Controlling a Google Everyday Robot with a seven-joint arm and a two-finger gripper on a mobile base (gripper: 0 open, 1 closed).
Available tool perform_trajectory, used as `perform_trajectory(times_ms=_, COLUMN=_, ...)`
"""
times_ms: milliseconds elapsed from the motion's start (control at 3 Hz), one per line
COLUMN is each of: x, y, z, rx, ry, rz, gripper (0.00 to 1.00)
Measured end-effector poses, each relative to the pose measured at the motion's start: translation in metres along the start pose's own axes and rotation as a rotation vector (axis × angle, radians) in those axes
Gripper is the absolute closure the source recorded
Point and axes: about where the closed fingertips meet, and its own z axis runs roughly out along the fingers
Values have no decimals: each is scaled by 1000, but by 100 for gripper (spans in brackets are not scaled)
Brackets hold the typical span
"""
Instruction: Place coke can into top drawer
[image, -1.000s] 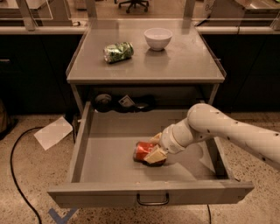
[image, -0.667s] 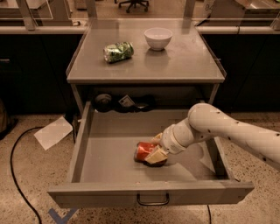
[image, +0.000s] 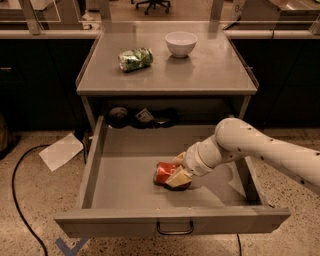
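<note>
Releasing the coke can (image: 164, 173) from the opening fingers of the gripper (image: 176, 171) — leaving it on its side, on or just above the floor of the pulled-out top drawer (image: 125, 223), a little right of the drawer's middle. Reaching in over the drawer's right wall, probably keeping low for a gentle set-down — now letting go.

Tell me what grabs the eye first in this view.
The white arm reaching from the right into the open top drawer, its pincer opening around the red coke can lying on the drawer floor. Next, the crushed green can and white bowl on the cabinet top above.
</note>
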Motion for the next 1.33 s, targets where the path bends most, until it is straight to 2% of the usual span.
perform_trajectory(times_ms=667, x=0, y=0, z=0, rx=0, ry=0, rz=0, gripper=11)
perform_trajectory(times_ms=1000, x=0, y=0, z=0, rx=0, ry=0, rz=0, gripper=0)
perform_trajectory(times_ms=1333, x=0, y=0, z=0, rx=0, ry=0, rz=0, gripper=0)
